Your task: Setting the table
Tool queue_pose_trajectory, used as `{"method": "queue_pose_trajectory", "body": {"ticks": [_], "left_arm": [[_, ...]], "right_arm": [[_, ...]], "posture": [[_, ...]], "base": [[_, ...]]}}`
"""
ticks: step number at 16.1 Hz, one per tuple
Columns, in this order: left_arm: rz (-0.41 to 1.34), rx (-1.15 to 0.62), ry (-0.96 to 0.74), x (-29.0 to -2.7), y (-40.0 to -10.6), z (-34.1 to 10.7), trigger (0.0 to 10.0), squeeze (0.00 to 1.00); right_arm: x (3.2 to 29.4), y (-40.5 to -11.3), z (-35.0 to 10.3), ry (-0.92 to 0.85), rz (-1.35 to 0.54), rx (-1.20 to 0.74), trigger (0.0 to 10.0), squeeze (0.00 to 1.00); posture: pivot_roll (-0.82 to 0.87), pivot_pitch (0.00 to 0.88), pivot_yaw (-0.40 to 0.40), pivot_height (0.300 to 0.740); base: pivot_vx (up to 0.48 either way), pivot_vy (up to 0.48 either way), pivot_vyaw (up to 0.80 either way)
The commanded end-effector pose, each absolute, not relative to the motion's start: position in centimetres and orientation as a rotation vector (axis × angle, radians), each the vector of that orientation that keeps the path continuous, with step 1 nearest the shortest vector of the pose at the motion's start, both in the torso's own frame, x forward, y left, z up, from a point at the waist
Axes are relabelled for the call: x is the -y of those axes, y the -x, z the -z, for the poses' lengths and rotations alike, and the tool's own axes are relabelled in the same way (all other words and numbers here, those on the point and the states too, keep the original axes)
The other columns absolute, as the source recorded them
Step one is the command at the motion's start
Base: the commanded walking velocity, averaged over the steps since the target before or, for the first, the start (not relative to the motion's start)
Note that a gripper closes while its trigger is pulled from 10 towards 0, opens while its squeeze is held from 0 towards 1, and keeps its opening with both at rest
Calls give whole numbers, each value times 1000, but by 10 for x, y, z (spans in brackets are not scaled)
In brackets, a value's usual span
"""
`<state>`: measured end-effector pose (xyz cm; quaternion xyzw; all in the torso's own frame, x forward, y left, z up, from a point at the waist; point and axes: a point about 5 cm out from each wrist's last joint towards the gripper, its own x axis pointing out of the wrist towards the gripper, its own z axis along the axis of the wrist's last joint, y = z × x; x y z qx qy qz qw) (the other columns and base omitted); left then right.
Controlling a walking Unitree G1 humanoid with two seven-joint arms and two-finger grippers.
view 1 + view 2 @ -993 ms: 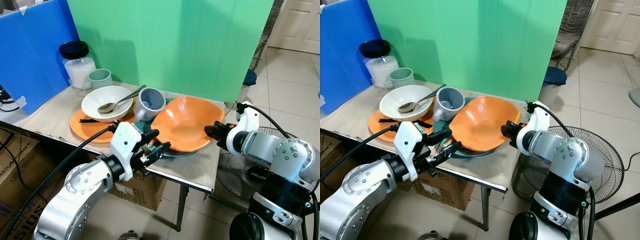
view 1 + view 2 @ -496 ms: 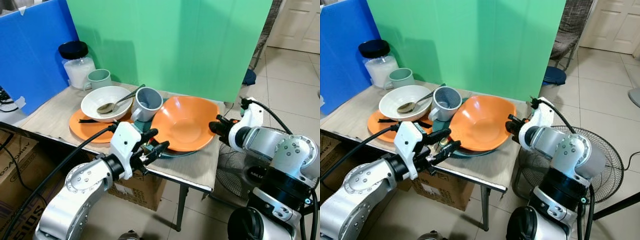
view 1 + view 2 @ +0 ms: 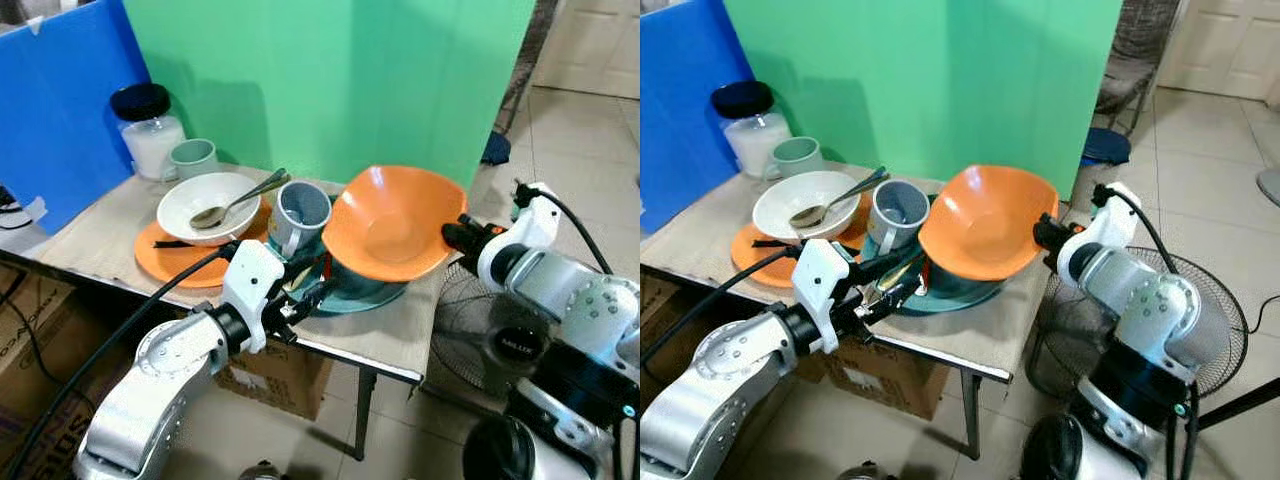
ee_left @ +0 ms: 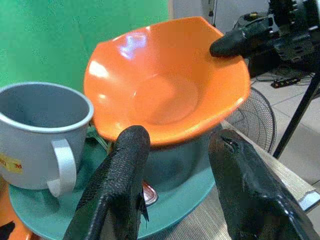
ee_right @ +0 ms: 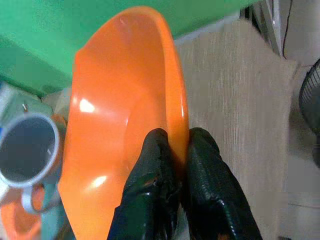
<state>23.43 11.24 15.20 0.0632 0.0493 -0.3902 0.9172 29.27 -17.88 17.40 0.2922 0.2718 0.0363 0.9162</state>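
My right gripper (image 3: pixel 458 234) is shut on the rim of an orange bowl (image 3: pixel 390 222); the pinch shows close up in the right wrist view (image 5: pixel 179 150). The bowl is held up and tilted, its hollow facing me, above a teal bowl (image 3: pixel 365 285) that sits on a teal plate (image 3: pixel 345 300). A grey mug (image 3: pixel 300 212) stands on that plate's left side. My left gripper (image 3: pixel 305 283) is open at the plate's near edge, fingers (image 4: pixel 125 165) pointing at the teal bowl. A white bowl (image 3: pixel 215 205) with a spoon (image 3: pixel 235 200) rests on an orange plate (image 3: pixel 175 262).
A green mug (image 3: pixel 192 158) and a black-lidded jar (image 3: pixel 148 128) stand at the table's (image 3: pixel 90 230) back left. A green screen (image 3: pixel 330 80) and a blue board (image 3: pixel 60 100) wall the back. A floor fan (image 3: pixel 470 320) stands at the right, a cardboard box (image 3: pixel 30 330) below left.
My right gripper has raised the orange bowl off the teal plate and tipped it steeper. The grey mug has settled more upright. The camera has shifted slightly.
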Motion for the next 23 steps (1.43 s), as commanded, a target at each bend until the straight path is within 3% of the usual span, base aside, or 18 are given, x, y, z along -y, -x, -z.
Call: {"method": "queue_pose_trajectory", "body": {"ticks": [1,2,5,6,7,8,15,16,17,18,19,20,21,23], "left_arm": [[799,-91,-148,-111,-236,-153,10000,0],[801,-91,-149,-111,-236,-153,10000,0],[797,-95,-153,-112,-235,-152,10000,0],[794,-96,-155,-113,-234,-152,10000,0],[793,-96,-155,-113,-235,-152,10000,0],[793,-95,-155,-112,-234,-152,10000,0],[795,-98,-158,-112,-236,-152,10000,0],[794,-98,-159,-112,-235,-152,10000,0],[794,-98,-160,-112,-235,-152,10000,0],[794,-100,-161,-112,-235,-152,10000,0],[794,-100,-162,-112,-235,-152,10000,0],[793,-100,-163,-112,-235,-152,10000,0],[792,-100,-165,-112,-235,-152,10000,0],[793,-101,-167,-111,-235,-151,10000,0]], "right_arm": [[165,-293,-180,-587,-153,-546,4078,0],[159,-292,-177,-571,-162,-570,10000,0],[151,-287,-168,-548,-205,-631,10000,0],[149,-286,-165,-539,-222,-643,10000,114],[150,-286,-164,-526,-221,-649,10000,796],[150,-286,-163,-514,-208,-650,10000,1000],[144,-296,-157,-473,-151,-652,10000,1000],[142,-297,-156,-471,-144,-673,10000,898],[140,-298,-155,-475,-139,-683,10000,125],[138,-299,-153,-493,-136,-707,10000,0],[137,-299,-152,-508,-128,-712,4902,0],[136,-300,-151,-519,-123,-716,4039,0],[136,-300,-150,-523,-122,-731,0,0],[136,-299,-148,-520,-113,-749,0,0]], "posture": [[124,0,51,727],[127,0,48,727],[132,0,44,727],[135,0,43,727],[135,0,43,727],[136,0,42,727],[132,0,51,727],[133,0,51,727],[133,0,51,727],[133,0,51,727],[136,0,49,727],[136,0,48,727],[136,0,49,727],[135,0,48,727]], "base": [[0,0,0],[0,0,0],[0,0,0],[0,0,0],[0,0,0],[0,0,0],[0,0,0],[0,0,0],[0,0,0],[0,0,0],[0,0,0],[0,0,0],[0,0,0],[0,0,0]]}}
